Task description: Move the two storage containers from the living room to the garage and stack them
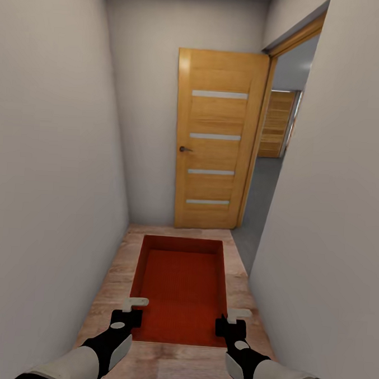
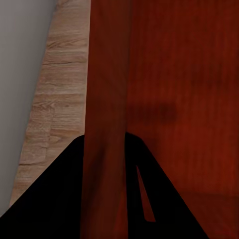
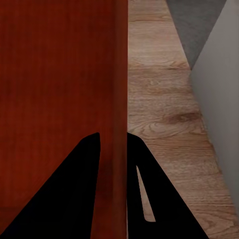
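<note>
1. Nearest of all, both arms reach forward from the bottom of the head view, dark forearms with white cuffs. The left gripper sits at the near left wall of the storage container, and the right gripper sits at its near right wall.
2. Left wrist view: the dark fingers stand either side of the container's thin red wall, closed onto it. Light plank floor runs along the outer side, and a white wall beyond that.
3. Right wrist view, same story mirrored: the fingers pinch the storage container's side wall, the red inside on one side, wood planks on the other.
4. So the orange-red bin is carried between the two arms, open top up, long sides running away from the robot, its ribbed bottom plain to see.
5. Under and around it lies a narrow corridor with a light wood floor, plain white walls close on the left and right.
6. Straight ahead, at the far end, stands a wooden door with four pale horizontal strips and a dark handle on its left edge.
7. Just right of it a doorway opens; a dark grey floor begins there, and farther in, another wooden door shows.
</note>
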Robot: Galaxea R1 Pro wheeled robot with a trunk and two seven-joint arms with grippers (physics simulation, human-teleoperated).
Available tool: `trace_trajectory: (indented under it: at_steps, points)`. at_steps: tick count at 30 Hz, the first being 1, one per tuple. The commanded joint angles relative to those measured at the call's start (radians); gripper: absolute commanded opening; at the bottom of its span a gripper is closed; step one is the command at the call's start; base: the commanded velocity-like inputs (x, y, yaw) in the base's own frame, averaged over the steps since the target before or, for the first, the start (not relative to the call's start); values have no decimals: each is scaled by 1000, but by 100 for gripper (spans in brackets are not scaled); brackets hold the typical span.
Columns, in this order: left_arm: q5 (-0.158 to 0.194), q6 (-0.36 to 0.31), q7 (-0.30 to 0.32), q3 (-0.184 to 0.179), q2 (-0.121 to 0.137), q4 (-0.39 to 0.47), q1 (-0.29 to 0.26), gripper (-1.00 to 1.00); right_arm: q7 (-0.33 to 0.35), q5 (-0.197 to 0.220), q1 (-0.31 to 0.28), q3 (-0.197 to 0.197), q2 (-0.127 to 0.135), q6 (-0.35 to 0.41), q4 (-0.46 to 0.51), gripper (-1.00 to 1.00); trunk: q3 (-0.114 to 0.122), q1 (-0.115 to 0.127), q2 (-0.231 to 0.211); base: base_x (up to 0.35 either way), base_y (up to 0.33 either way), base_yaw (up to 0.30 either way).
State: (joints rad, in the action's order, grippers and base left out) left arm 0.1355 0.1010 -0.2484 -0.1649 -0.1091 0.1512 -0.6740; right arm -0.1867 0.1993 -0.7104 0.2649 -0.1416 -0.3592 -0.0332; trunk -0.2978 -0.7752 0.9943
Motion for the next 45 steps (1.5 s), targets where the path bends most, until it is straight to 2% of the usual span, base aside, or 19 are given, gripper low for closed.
trace_trajectory:
  at_steps: [1, 34, 45]
  points:
    - [95, -1, -5, 38, 86, -1, -1, -100, 3, -35, -1, -41, 16, 0, 3, -100, -1, -1, 1, 324, 0, 0]
    - [95, -1, -5, 36, 86, 4, -2, -100, 9, -38, -1, -40, 15, -1, 3, -100, -1, -1, 1, 324, 0, 0]
    - [95, -1, -5, 36, 86, 12, -2, -100, 12, -26, -1, -40, 14, -1, 2, -100, -1, -1, 1, 324, 0, 0]
